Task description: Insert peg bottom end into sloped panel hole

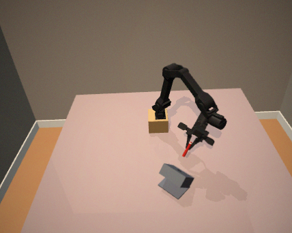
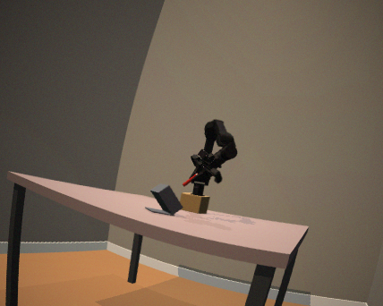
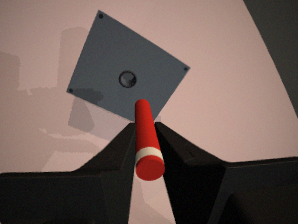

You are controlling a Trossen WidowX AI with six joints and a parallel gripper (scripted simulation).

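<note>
A round red peg (image 1: 186, 150) (image 2: 190, 180) (image 3: 145, 122) with a white band near its upper end is held tilted in the air. My gripper (image 1: 188, 146) (image 2: 195, 175) (image 3: 145, 128) is shut on it, and the peg's bottom end points away from the fingers toward the panel. The grey sloped panel (image 1: 176, 175) (image 2: 166, 199) (image 3: 100, 60) stands on the table, apart from the peg. Its round hole (image 3: 127, 79) shows in the wrist view, up and left of the peg's far end. The peg is outside the hole.
The arm's tan base block (image 1: 158, 127) (image 2: 194, 203) stands on the pink table (image 1: 103, 153) (image 2: 99, 203) behind the panel. Small dark dots mark the panel's corners in the wrist view. Shadows of the arm fall across the table and the panel.
</note>
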